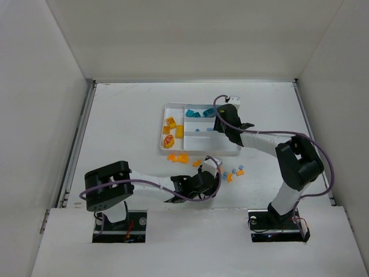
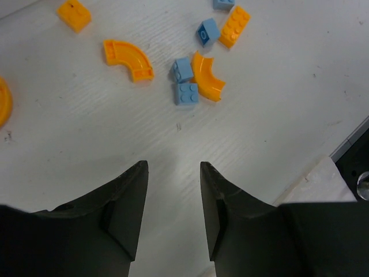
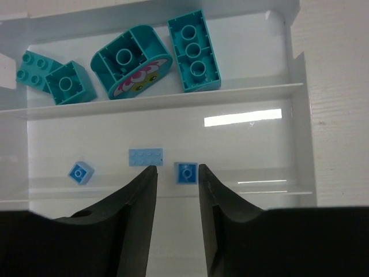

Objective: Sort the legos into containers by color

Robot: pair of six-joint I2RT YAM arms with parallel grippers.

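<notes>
Left gripper [image 2: 173, 168]: low over bare table [image 2: 277, 115], its black fingers apart and holding nothing. From overhead it sits on the near side of the tray, its arm reaching right from the base.
Loose light blue bricks [image 2: 186, 93]: just beyond the left fingertips. Two lie side by side touching an orange curved piece [image 2: 206, 78], and a third [image 2: 207, 32] lies farther on, against an orange studded brick [image 2: 235, 26].
Second orange curve [image 2: 130, 57]: to the left of that cluster, apart from it, with an orange slab [image 2: 74, 14] farther off.
Right gripper [image 3: 177, 169]: above the right end of the tray, over its middle long section. Its fingers are spread and grip nothing.
Tray [image 1: 162, 131]: white, on the table past the middle, with the narrow section at its left end and the long sections running to the right.
Teal bricks [image 3: 193, 51]: four in the far long section. They are a three-stud bar, a rounded piece [image 3: 131, 62] with a printed face, and two smaller ones to the left.
Light blue tray pieces [image 3: 146, 157]: three in the middle section. A flat plate and a square brick [image 3: 185, 172] lie just beyond the right fingertips, and another [image 3: 80, 172] lies to the left.
Orange tray pieces [image 1: 171, 122]: in the narrow left section, with a rounder one [image 1: 168, 141] at its near end.
Orange strays [image 1: 177, 157]: on the table, just near of the tray's edge.
</notes>
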